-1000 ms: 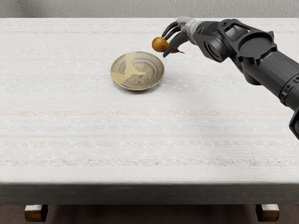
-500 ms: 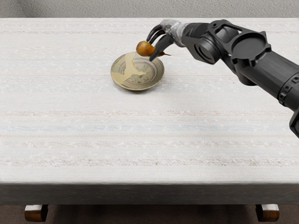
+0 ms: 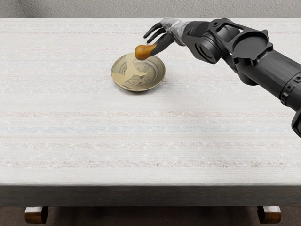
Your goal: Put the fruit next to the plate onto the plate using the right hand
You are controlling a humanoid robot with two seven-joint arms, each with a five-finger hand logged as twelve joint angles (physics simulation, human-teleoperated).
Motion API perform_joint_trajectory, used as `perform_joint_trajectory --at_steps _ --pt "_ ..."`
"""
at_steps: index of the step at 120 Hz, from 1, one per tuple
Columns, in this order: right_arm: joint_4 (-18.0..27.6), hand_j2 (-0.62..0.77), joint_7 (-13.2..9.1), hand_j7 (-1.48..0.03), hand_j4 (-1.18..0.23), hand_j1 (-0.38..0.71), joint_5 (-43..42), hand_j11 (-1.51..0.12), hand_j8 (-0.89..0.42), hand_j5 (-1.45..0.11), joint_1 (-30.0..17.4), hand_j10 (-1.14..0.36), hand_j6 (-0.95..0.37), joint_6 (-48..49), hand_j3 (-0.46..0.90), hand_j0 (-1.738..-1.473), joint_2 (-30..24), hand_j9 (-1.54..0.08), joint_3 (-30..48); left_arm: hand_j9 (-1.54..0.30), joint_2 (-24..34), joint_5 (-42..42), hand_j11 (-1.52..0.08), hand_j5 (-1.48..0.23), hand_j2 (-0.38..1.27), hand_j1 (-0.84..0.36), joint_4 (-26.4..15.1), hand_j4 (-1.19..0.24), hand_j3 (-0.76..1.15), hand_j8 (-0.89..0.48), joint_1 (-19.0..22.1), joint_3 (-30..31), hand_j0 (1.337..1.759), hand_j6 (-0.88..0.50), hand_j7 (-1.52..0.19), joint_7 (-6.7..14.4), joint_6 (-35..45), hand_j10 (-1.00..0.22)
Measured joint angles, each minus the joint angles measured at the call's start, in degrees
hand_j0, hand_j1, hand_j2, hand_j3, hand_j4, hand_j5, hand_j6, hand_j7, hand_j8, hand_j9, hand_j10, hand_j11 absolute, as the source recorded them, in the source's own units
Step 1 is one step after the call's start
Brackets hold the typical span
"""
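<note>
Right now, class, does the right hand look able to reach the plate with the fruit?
Probably yes. The right hand hovers by the far rim of the plate, the fruit sits over that rim, and nothing stands between them.

From my seat the plate (image 3: 123,80) reads olive-tan, with a cream brushstroke sweeping across its middle and darker ringed markings around that; the fruit (image 3: 142,51) at its far rim is orange-brown, lighter on top; the right hand (image 3: 160,35), just beyond the plate to the right, is black with a silvery-grey patch at the wrist; its arm (image 3: 263,61) is matt black with soft grey sheen; the table (image 3: 141,141) under the plate is off-white, faintly banded in beige and pale blue-grey; its front edge (image 3: 150,195) is darker grey; the feet (image 3: 36,214) are brown wood.
</note>
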Motion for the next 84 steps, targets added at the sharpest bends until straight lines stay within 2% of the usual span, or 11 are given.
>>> perform_joint_trajectory --at_steps 33,64,84 --pt "0.04 -0.05 -0.02 -0.55 -0.42 0.14 0.41 -0.56 -0.40 -0.56 0.10 -0.41 -0.41 -0.06 0.00 -1.658 0.00 -0.56 0.07 0.00 0.00 0.02 0.00 0.00 0.00 0.35 -0.01 0.00 0.00 0.00 0.00 -0.01 1.658 0.00 0.00 0.00 0.02 0.00" --pt "-0.10 -0.04 -0.03 -0.35 -0.27 -0.03 1.97 -0.35 -0.26 -0.35 0.11 -0.26 -0.26 -0.19 0.00 -1.658 0.00 -0.35 0.09 0.00 0.00 0.00 0.00 0.00 0.00 0.35 -0.01 0.00 0.00 0.00 0.00 -0.02 1.658 0.00 0.00 0.00 0.01 0.00" --pt "-0.41 -0.02 -0.15 -0.17 -0.13 -0.20 3.92 -0.17 -0.13 -0.17 -0.08 -0.13 -0.13 2.11 0.00 -1.658 0.00 -0.17 0.94 0.00 0.00 0.00 0.00 0.00 0.00 0.35 -0.01 0.00 0.00 0.00 0.00 -0.01 1.658 0.00 0.00 0.00 0.01 0.00"
